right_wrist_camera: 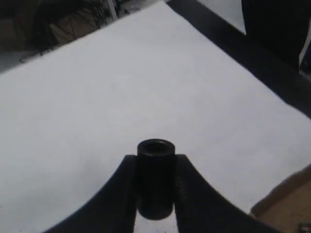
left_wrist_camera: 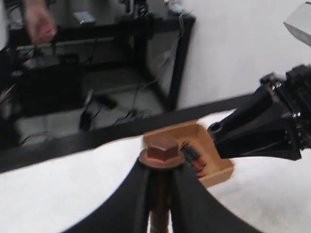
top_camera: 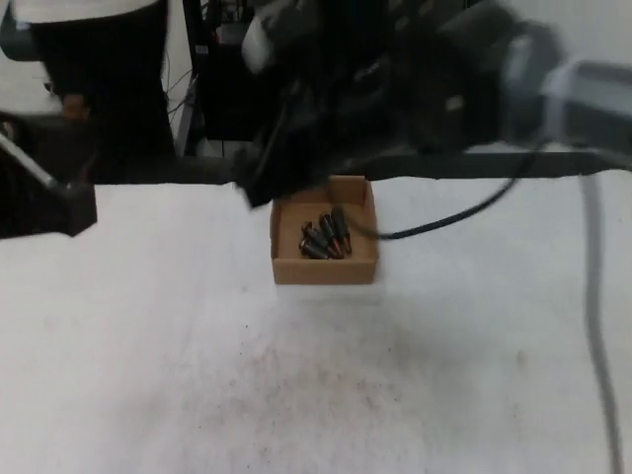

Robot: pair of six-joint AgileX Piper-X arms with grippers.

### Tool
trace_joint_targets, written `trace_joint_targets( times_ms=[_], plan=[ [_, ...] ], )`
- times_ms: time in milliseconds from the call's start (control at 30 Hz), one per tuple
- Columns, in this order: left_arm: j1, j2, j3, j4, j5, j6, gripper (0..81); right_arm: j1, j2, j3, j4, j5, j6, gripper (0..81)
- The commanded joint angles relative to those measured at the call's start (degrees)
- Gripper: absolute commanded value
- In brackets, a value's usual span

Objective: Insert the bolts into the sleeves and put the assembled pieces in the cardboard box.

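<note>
Holds a copper-coloured bolt (left_wrist_camera: 159, 151) in the left gripper (left_wrist_camera: 158, 177), jaws closed on the shank, hex head standing proud of the tips, the shank's other end hidden between the fingers. Holds a black sleeve (right_wrist_camera: 155, 160) in the right gripper (right_wrist_camera: 155, 187), clamped across its sides, open bore pointing away from the wrist. Hangs both parts above the white bench (top_camera: 178, 375), apart from each other, with the cardboard box (top_camera: 324, 269) near the far edge and several assembled pieces (top_camera: 326, 237) already lying inside. Looks like the mating step, judging from one part in each gripper and nothing joined yet. Could fail first through misalignment: with a tilted shank or an off-axis bore, likely to jam at the rim instead of sliding in. Could also twist either part in its grip, since smooth round metal pinched by two fingers tends to rotate or slip under a sideways push. Might drop a piece onto the bench and let it roll away. Cannot tell how much free shank is on offer, so may need a different approach angle before insertion.
</note>
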Motion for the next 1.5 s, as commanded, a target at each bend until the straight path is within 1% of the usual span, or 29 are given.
trace_joint_targets(
  times_ms=[0, 67, 167, 233, 333, 433, 533, 633, 767, 933, 1100, 1200, 1367, 1467],
  plan=[
    [-0.1, -0.5, 3.3, -17.3, 12.5, -9.1, 0.2, -3.1, -8.3, 8.0, -5.3, -9.3, 1.2, 0.8],
    [-0.1, 0.7, 5.9, -28.4, 17.8, -15.6, 0.2, -4.5, -12.0, 14.0, -9.1, -14.1, 2.4, 0.8],
    [-0.1, 3.3, 9.7, -44.3, 21.8, -25.8, 0.2, -6.0, -17.3, 23.0, -18.3, -20.6, 6.2, 0.8],
    [-0.1, 6.3, 11.5, -52.6, 24.3, -31.9, 0.2, -6.4, -20.2, 28.8, -25.6, -23.3, 9.5, 0.8],
    [-0.2, 11.3, 13.2, -63.7, 29.3, -40.3, 0.2, -6.3, -21.6, 34.9, -35.7, -27.0, 13.8, 0.8],
    [-1.4, 17.2, 13.5, -74.3, 32.6, -46.0, 0.2, -4.9, -21.2, 38.4, -41.3, -28.0, 16.0, 0.8],
    [-5.0, 22.3, 13.5, -81.9, 33.1, -50.0, 0.2, -2.6, -20.2, 39.2, -41.8, -28.0, 15.8, 0.8],
    [-9.1, 26.2, 13.5, -85.6, 34.1, -50.6, 0.2, -0.8, -19.4, 39.2, -42.3, -28.0, 15.8, 0.8],
    [-12.0, 27.9, 13.5, -88.4, 34.1, -50.5, 0.2, -0.8, -19.3, 39.2, -42.3, -27.8, 15.9, 0.8],
    [-12.2, 27.9, 13.5, -88.3, 37.7, -50.5, 0.2, -2.6, -19.3, 39.2, -42.7, -28.2, 16.9, 0.8],
    [-12.2, 27.9, 13.5, -86.4, 40.8, -49.5, 0.2, -2.5, -19.3, 39.2, -45.3, -29.7, 18.6, 0.8],
    [-12.2, 27.9, 13.5, -85.6, 40.8, -48.1, 0.2, -2.5, -19.4, 39.2, -47.9, -30.9, 22.2, 0.8],
    [-12.2, 27.9, 13.5, -84.8, 39.8, -47.1, 0.2, -2.1, -19.5, 39.2, -48.2, -33.3, 24.6, 0.8],
    [-12.2, 27.9, 13.5, -84.8, 38.7, -47.0, 0.2, -1.1, -19.5, 39.2, -48.2, -33.4, 24.8, 0.8]
  ],
)
